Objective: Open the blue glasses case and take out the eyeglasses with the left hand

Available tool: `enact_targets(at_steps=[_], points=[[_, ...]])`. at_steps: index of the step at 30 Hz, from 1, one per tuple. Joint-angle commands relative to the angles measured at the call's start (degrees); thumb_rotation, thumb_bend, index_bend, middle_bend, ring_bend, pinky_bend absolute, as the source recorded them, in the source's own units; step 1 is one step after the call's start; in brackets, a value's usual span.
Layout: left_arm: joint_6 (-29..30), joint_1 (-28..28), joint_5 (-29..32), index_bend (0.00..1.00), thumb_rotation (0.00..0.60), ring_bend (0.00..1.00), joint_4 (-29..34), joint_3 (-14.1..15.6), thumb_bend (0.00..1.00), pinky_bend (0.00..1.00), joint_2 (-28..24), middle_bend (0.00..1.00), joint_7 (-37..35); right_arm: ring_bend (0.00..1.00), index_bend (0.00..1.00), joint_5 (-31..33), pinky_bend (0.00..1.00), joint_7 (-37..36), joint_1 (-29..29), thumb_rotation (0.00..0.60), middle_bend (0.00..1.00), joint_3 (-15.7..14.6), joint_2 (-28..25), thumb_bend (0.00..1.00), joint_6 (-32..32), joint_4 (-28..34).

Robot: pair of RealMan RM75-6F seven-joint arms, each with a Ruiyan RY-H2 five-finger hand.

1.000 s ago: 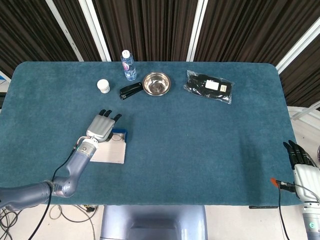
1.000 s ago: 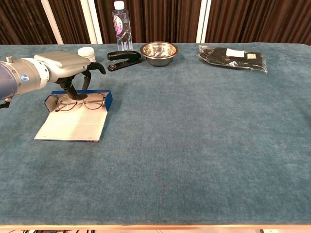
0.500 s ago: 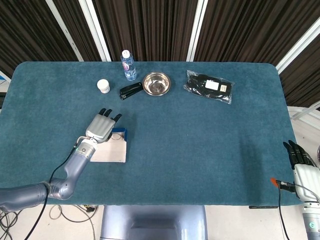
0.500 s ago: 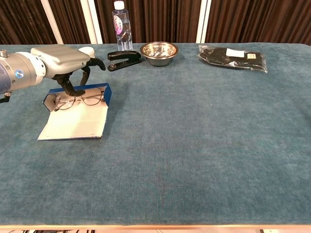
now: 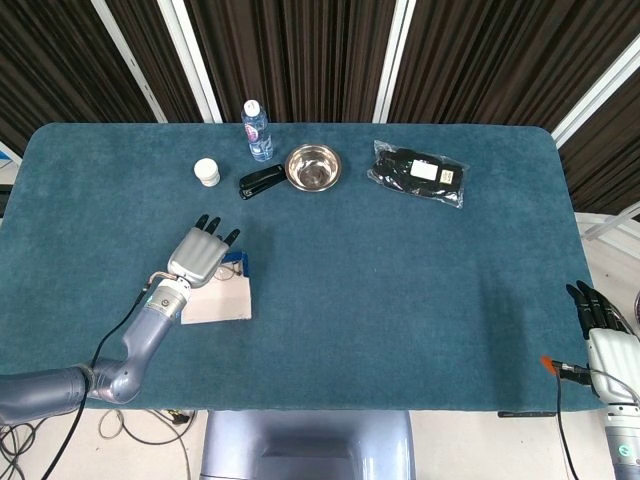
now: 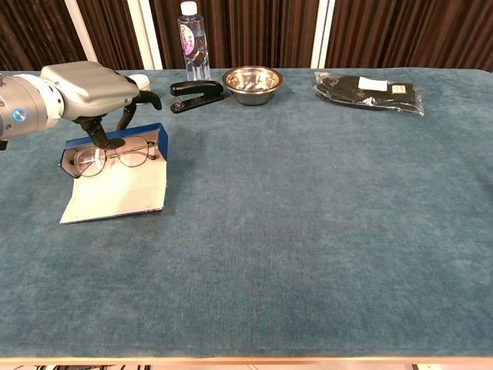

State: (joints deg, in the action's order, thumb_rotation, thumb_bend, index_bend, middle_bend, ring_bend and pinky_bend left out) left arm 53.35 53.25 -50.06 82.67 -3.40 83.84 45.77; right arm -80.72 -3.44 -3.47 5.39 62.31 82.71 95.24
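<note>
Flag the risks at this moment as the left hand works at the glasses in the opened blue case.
1. The left hand seems to pinch the case's back wall, with the thin wire-framed eyeglasses lying inside; they could slip or bend.
2. The deep blue glasses case lies open and gripped, so it may drag along with the hand.
3. The right hand sits off the table's right edge, too distant to steady anything.

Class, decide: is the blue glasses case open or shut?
Open: the blue glasses case has its pale flap spread flat, eyeglasses exposed under the left hand.
</note>
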Motion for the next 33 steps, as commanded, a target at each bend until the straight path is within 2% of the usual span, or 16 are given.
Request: enact_targets(at_steps=[1,26,33], points=[[-0.02,0.10,-0.31,0.14,0.600,0.10,0.01,0.29,0.40,0.13,-0.13,0.51,0.30,0.00,0.00,-0.02,0.24,-0.02,0.01,0.600,0.00,-0.03,0.00,0.14,0.00,-0.03],[-1.79,0.31,-11.43,0.14,0.600,0.10,-4.67,3.82,0.41,0.13,-0.54,0.50,-1.34,0.00,0.00,0.01,0.24,-0.32,-0.05,0.600,0.00,-0.03,-0.20,0.14,-0.23,0.15],[-1.56,0.08,-14.22,0.14,0.600,0.10,-5.72,3.96,0.41,0.13,-0.73,0.50,-2.51,0.00,0.00,0.14,0.24,-0.21,-0.09,0.600,0.00,0.03,-0.25,0.13,-0.29,0.27]])
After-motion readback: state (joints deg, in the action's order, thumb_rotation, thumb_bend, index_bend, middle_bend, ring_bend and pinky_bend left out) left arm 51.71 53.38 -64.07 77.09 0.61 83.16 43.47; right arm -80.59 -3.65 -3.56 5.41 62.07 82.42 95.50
